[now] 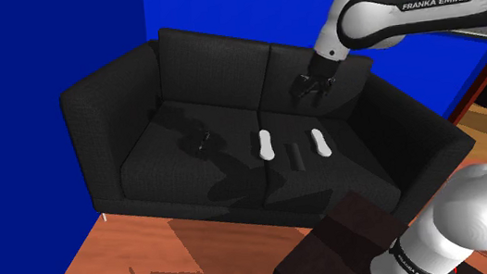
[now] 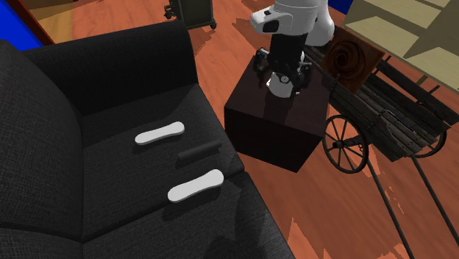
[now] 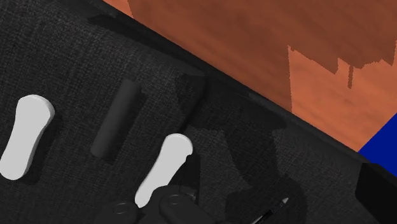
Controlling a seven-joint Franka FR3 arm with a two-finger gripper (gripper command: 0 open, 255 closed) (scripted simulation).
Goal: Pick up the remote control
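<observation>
A slim dark remote control (image 1: pixel 296 160) lies on the right seat cushion of a black sofa (image 1: pixel 125 88), near its front edge. It sits between two white elongated objects (image 1: pixel 265 145) (image 1: pixel 320 142). My gripper (image 1: pixel 314 91) hangs above the back of that cushion, in front of the backrest, well apart from the remote. The second exterior view has the remote (image 2: pixel 198 153) between the white pieces (image 2: pixel 158 134) (image 2: pixel 195 185). From the wrist, the remote (image 3: pixel 116 119) lies ahead of the hand, with one white piece (image 3: pixel 164 168) nearer and the other (image 3: pixel 25 137) off to the side.
A small dark object (image 1: pixel 201 143) rests on the left seat cushion. The dark stand (image 2: pixel 276 125) sits close to the sofa's front, with a wooden cart (image 2: pixel 390 110) beside it. Blue walls (image 1: pixel 36 41) back the sofa on a wooden floor (image 1: pixel 152 262).
</observation>
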